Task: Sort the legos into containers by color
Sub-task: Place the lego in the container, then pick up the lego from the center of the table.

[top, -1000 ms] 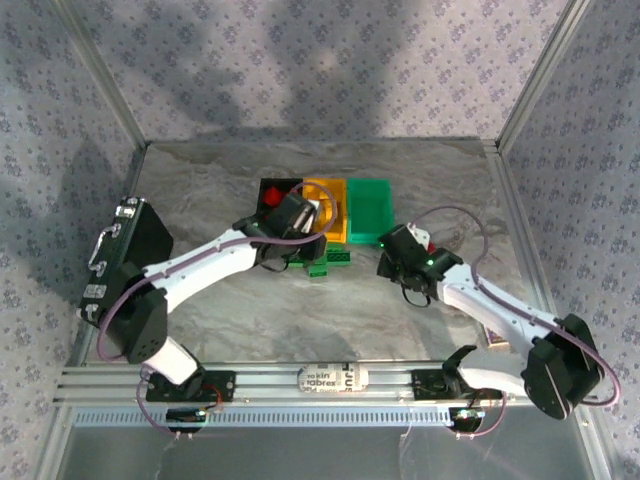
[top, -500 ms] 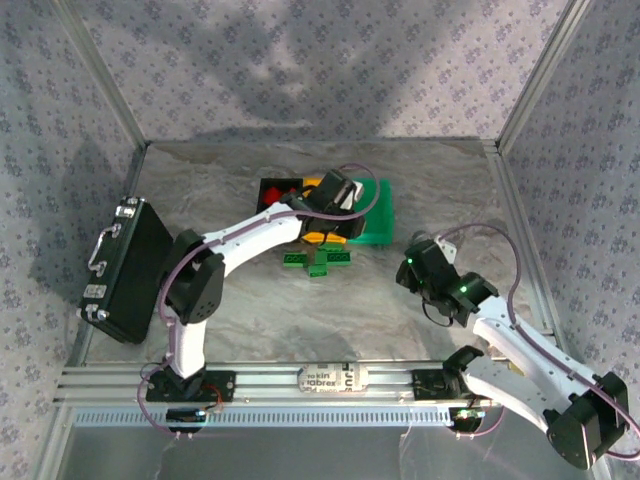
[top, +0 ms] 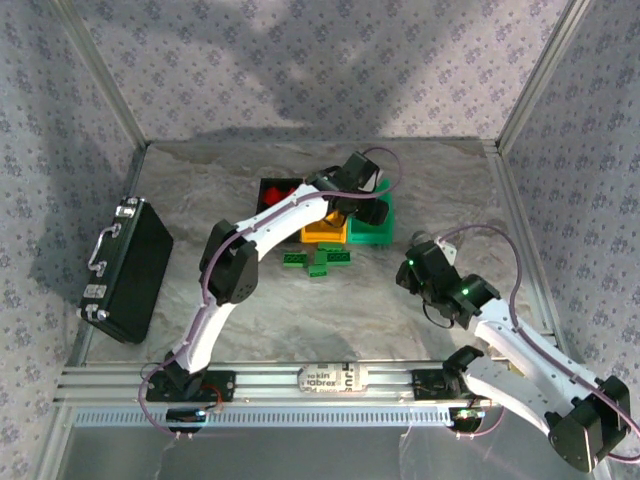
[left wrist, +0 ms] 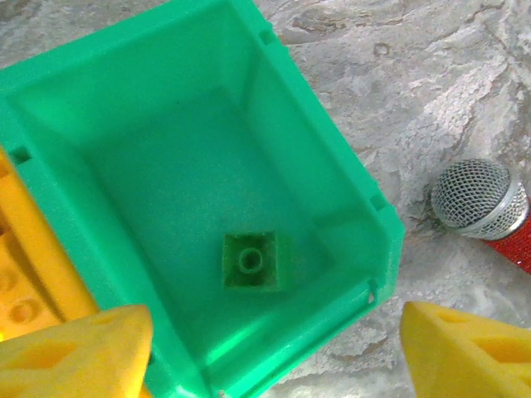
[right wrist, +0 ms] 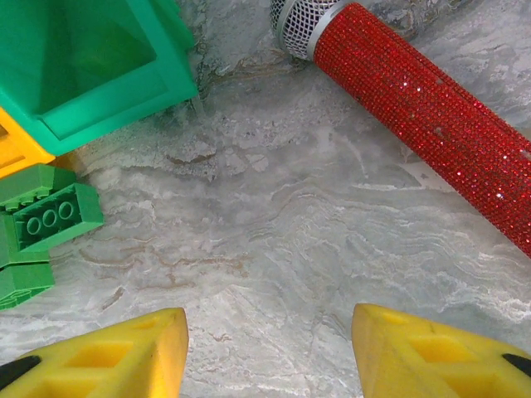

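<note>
Between the spread, released fingers of the left gripper (left wrist: 274, 348) I see the green bin (left wrist: 377, 224). One green lego brick (left wrist: 250, 261) lies stud-down on its floor, just ahead of the fingertips. The right gripper (right wrist: 270, 348) is also spread, grasping nothing, over the marble table (right wrist: 274, 224). Loose green legos (right wrist: 54, 215) lie ahead-left of its fingers and a red glitter microphone (right wrist: 431, 116) ahead-right.

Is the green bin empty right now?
No, one small green brick lies on the floor of the green bin, as the left wrist view shows.
</note>
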`<state>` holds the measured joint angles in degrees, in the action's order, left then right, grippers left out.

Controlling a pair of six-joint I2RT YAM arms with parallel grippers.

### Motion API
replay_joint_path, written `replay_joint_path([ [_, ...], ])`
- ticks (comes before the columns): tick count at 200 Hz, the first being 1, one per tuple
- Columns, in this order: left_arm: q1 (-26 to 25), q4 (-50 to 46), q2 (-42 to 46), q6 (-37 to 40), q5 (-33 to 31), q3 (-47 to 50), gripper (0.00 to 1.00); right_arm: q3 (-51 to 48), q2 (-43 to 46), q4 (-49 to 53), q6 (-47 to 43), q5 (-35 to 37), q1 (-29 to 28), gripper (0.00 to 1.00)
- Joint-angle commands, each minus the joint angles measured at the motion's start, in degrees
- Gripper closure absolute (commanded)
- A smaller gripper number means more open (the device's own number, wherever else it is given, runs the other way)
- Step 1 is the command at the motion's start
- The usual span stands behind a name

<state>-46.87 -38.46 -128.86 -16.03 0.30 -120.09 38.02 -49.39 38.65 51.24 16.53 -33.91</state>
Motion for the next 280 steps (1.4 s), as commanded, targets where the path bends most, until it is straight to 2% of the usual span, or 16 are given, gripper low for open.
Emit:
replay_joint_path([
  [1,0.3,-2.3,4.0,0.3,-3.3,0.2,0.18,-0.2,-0.4,-0.2,-0.2,-0.7,-0.6,0.44],
  [22,0.2,1.4,9.7,0.3,-3.0,7.8,0.17,0.6,-1.5,0.0,-0.6,-0.5,-1.6,0.43],
  [40,0.4,6.1,15.8,-0.2,-2.9,18.2,0.17,1.2,-2.6,-0.2,-1.0,-0.2,-3.1,0.43],
  [70,0.3,11.6,24.6,-2.2,-2.0,31.5,0.16,2.0,-5.9,-0.7,-1.7,0.0,-6.6,0.39],
  [104,0.0,14.5,35.1,-4.4,-3.3,45.3,0.16,4.0,-11.9,-3.8,-3.4,-1.3,-8.7,0.35],
  [114,-0.1,15.5,38.4,-5.2,-3.7,49.6,0.16,5.0,-14.1,-3.9,-4.1,-2.0,-9.3,0.31],
  [149,-0.1,17.8,50.1,-8.8,-6.5,63.7,0.16,9.9,-22.7,-9.0,-5.8,-5.1,-10.9,0.28],
  [167,-0.1,17.6,55.2,-10.7,-7.5,69.3,0.16,12.8,-27.4,-10.7,-6.4,-6.3,-12.1,0.28],
  [193,-0.1,16.2,62.3,-13.8,-9.4,76.5,0.16,18.3,-35.0,-11.1,-6.9,-7.0,-13.8,0.2],
  [218,-0.1,14.7,69.7,-16.7,-10.2,82.7,0.15,23.1,-41.8,-11.2,-7.2,-7.6,-15.2,0.17],
  [280,0.2,7.2,83.9,-20.2,-12.1,91.3,0.15,35.2,-55.8,-6.5,-7.6,-7.4,-17.0,0.09],
])
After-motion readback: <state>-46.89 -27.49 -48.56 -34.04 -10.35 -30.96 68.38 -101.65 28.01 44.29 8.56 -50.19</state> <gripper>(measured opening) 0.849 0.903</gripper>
